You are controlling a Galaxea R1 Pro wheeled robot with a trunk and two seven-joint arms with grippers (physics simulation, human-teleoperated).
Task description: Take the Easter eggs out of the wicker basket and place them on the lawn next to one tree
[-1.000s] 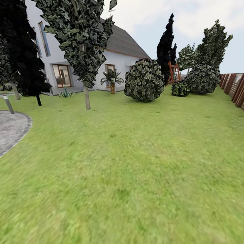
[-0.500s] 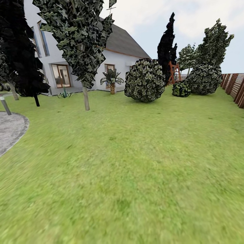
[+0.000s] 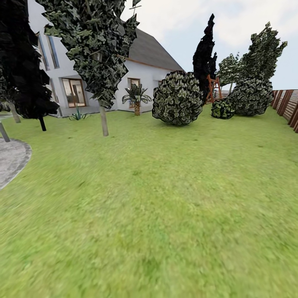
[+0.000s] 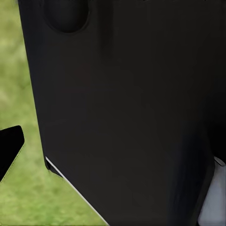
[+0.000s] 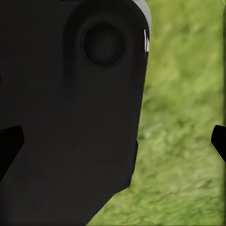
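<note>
My head camera looks across the wide, bright green, slightly mottled lawn, which runs from the near foreground to the far planting. Of the task's things, the lawn and several candidate trees are in view. The tall tree with a straight, bare, grey-brown trunk and a blocky green leafy crown stands on the grass left of centre, in front of the white house with a grey pitched roof. A dark, narrow columnar conifer rises behind a large round mottled-green bush near the middle. A short palm with drooping fronds stands against the house wall. A brown horizontal-slat wooden fence closes the right edge, and a curved grey paved patch lies at the left edge. In each wrist view a large black body panel of my own frame sits close before the lens, with grass beside it; a dark fingertip shows at the margin of the left wrist view, and another dark fingertip at the margin of the right wrist view. I cannot tell whether my left jaws or my right jaws are apart or together.
</note>
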